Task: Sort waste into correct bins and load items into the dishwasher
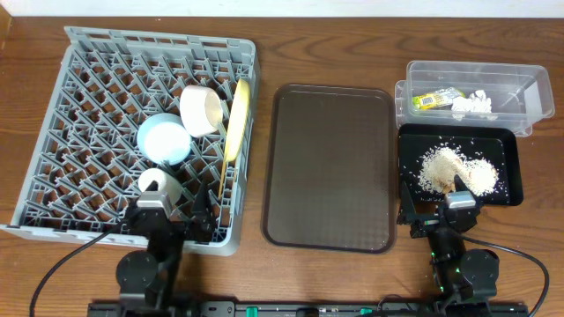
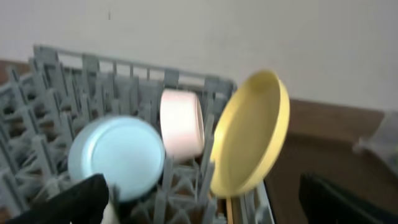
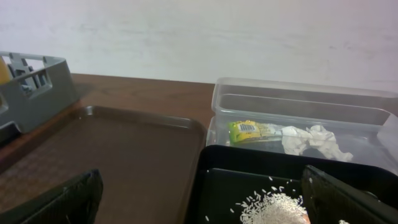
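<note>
Dark wood worktop [image 1: 264,44], grey dish rack [image 1: 159,38] at left, brown serving tray [image 1: 330,167] at centre, clear tub [image 1: 476,69] far right, black tray [image 1: 504,141] just beside it.

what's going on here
Nothing is being handled: the left gripper and right gripper both sit open at the near edge. The plate, blue bowl, white bowl, cup and chopsticks are in the rack. The wrapper and tissue lie in the tub, the crumbs in the black tray.

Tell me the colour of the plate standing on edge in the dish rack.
Yellow. The plate shows best in the left wrist view.
</note>
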